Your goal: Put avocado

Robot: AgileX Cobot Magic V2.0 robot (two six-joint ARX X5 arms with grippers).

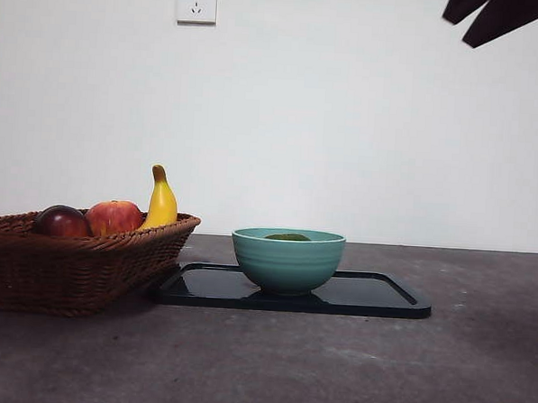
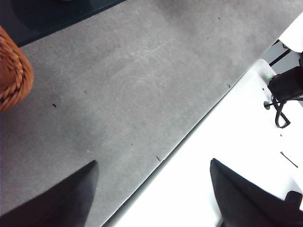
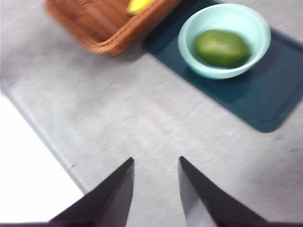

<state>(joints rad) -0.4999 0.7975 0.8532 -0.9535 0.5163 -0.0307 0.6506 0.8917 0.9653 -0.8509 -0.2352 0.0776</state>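
Avocado (image 3: 223, 48) sits in teal bowl (image 1: 288, 259) on dark tray (image 1: 372, 297). Right gripper (image 3: 156, 189) up high, jaws slightly apart, empty. Left gripper (image 2: 151, 194) wide open, empty.

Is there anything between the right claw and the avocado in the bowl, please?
Nothing visible. The avocado lies uncovered in the bowl, and only bare table separates it from the empty right claw.

Lab bench (image 1: 477, 357), bare socketed wall (image 1: 363, 125)
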